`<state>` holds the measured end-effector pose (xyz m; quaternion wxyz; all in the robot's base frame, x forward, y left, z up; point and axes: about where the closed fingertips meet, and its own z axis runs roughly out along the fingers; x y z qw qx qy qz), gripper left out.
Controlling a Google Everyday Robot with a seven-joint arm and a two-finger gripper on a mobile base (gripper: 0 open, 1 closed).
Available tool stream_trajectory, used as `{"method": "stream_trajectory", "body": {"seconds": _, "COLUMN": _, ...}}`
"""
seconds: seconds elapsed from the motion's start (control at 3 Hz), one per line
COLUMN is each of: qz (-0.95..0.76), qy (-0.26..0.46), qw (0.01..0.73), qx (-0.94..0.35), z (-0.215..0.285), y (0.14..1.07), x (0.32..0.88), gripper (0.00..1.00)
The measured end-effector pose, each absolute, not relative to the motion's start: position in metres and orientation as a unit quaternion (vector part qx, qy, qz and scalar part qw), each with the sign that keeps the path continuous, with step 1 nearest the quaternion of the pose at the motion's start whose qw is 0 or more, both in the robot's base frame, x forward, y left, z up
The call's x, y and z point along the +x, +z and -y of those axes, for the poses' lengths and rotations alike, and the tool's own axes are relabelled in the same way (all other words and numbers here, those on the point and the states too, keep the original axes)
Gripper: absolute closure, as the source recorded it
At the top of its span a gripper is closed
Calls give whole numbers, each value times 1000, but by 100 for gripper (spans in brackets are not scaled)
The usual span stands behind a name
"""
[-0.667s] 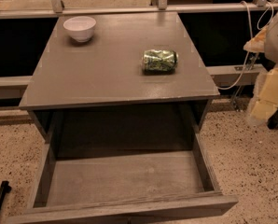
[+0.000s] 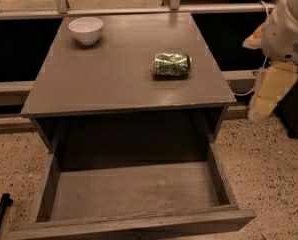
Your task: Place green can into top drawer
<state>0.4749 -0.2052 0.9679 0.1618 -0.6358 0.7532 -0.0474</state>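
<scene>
Grey wooden table (image 2: 114, 84): dented green metal can (image 2: 172, 64) lies sideways; shallow grey top drawer (image 2: 134, 191) stands open to receive it; cream gripper (image 2: 269, 91) hangs off to the right, fully open.

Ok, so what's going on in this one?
Nothing is being handled yet. The green can lies on its side on the table, apart from the white bowl at the back left. The top drawer stands pulled open below, its bottom bare. Only part of the robot's arm shows at the right; its end effector is in view.
</scene>
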Motion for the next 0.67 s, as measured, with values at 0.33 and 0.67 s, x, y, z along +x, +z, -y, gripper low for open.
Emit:
{"method": "stream_trajectory", "body": {"seconds": 0.33, "qz": -713, "qy": -55, "qw": 173, "qx": -677, "z": 184, "y": 956, "x": 534, "gripper": 0}}
{"method": "stream_trajectory", "body": {"seconds": 0.67, "qz": -672, "qy": -40, "qw": 184, "qx": -716, "z": 142, "y": 938, "x": 598, "gripper": 0}}
